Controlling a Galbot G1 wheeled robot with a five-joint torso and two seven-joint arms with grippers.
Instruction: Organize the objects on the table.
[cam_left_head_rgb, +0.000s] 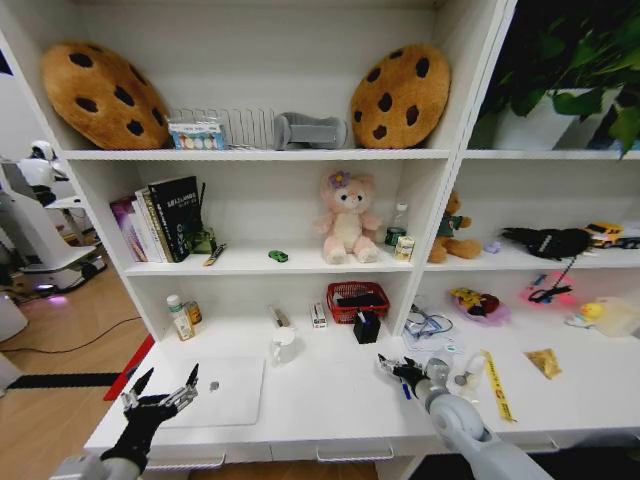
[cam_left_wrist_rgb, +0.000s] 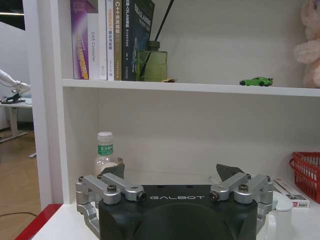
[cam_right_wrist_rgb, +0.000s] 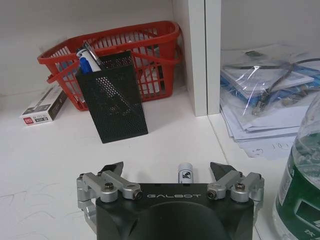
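Lying between the right tool's (cam_right_wrist_rgb: 170, 172) spread fingers, a pen (cam_right_wrist_rgb: 185, 173).

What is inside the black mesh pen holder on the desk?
The black mesh pen holder holds a blue-and-white pen whose top sticks out at one corner. The mesh hides its lower part and anything else inside. The red basket stands just behind it.

Laptop (cam_left_head_rgb: 222, 392) lies left on the table (cam_left_head_rgb: 330, 400) — pen holder (cam_left_head_rgb: 366, 326) behind, before the basket (cam_left_head_rgb: 356, 300).
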